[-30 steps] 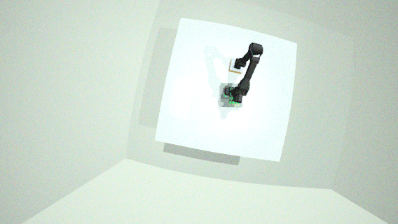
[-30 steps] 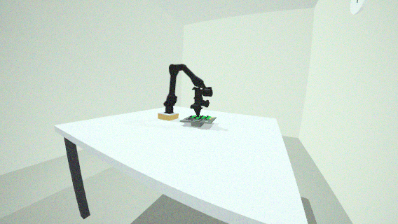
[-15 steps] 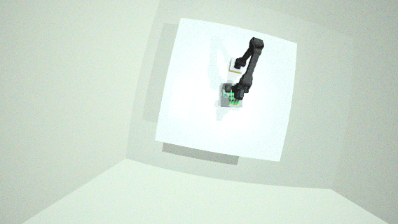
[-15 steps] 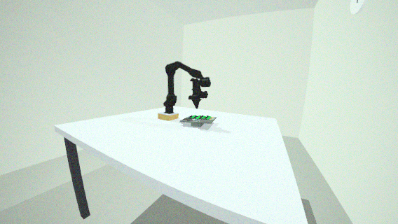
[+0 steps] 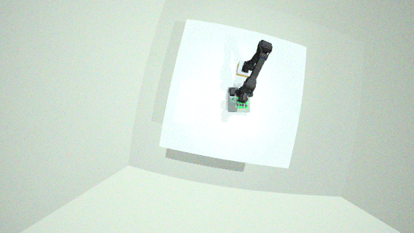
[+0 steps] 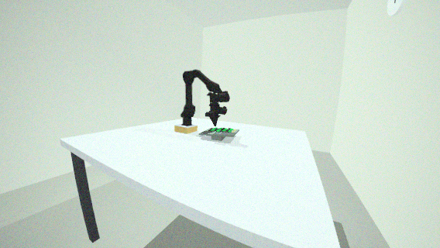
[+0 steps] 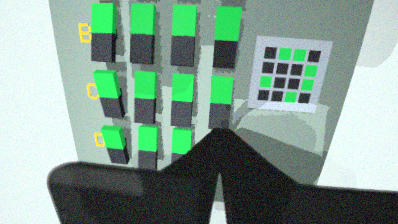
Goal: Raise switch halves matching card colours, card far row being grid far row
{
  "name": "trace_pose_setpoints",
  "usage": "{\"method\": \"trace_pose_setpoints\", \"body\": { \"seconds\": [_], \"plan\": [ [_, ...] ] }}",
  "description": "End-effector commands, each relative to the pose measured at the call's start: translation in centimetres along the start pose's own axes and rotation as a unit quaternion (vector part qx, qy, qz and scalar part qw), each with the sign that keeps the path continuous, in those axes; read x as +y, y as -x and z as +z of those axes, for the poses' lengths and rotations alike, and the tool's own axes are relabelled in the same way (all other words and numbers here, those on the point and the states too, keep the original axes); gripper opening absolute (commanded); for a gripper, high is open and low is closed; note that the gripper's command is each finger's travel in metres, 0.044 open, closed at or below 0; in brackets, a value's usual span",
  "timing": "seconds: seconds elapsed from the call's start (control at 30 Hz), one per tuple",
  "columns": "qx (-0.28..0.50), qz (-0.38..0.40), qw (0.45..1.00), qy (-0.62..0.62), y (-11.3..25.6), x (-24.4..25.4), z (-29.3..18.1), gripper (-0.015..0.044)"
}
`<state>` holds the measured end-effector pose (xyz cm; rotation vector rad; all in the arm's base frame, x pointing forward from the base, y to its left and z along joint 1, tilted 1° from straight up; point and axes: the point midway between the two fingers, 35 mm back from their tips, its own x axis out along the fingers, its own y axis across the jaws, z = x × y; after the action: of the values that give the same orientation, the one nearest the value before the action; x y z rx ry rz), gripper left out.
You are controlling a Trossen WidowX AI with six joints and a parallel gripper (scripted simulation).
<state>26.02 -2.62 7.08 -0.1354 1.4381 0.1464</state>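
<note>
The grey switch panel (image 5: pixel 232 106) (image 6: pixel 234 133) (image 7: pixel 72 60) lies on the table. In the wrist view the row B switch (image 7: pixel 103 33), row C switch (image 7: pixel 106 84) and row D switch (image 7: pixel 113 137) stand at the left ends of their rows, green half far, dark half near. Which halves are raised is hard to tell. The small card (image 7: pixel 285 106) reads, far row first: dark, green, green, dark; dark, dark, dark, green; green, dark, dark, green; dark, dark, green, dark. My gripper (image 6: pixel 215 125) (image 7: pixel 221 136) is shut and empty above the panel, its tips over row C's right-end switch; it hides row D's right end.
The white table (image 5: pixel 204 120) (image 6: pixel 248 170) carries the panel and the arm's base (image 5: pixel 241 75) (image 6: pixel 186 129), which has a tan edge. The arm (image 5: pixel 258 67) (image 6: pixel 188 94) reaches from the base over the panel. The far row of switches is mostly outside the wrist view.
</note>
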Motion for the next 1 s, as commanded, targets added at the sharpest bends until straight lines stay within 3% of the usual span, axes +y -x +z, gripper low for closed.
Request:
{"method": "trace_pose_setpoints", "body": {
  "seconds": [0.0, 0.97],
  "plan": [
    [-0.001, 0.003, 1.0, 0.002, -0.7, 0.1, 0.0, 0.0],
    [-0.001, 0.003, 1.0, 0.002, -2.1, 0.1, 0.0, 0.0]
  ]
}}
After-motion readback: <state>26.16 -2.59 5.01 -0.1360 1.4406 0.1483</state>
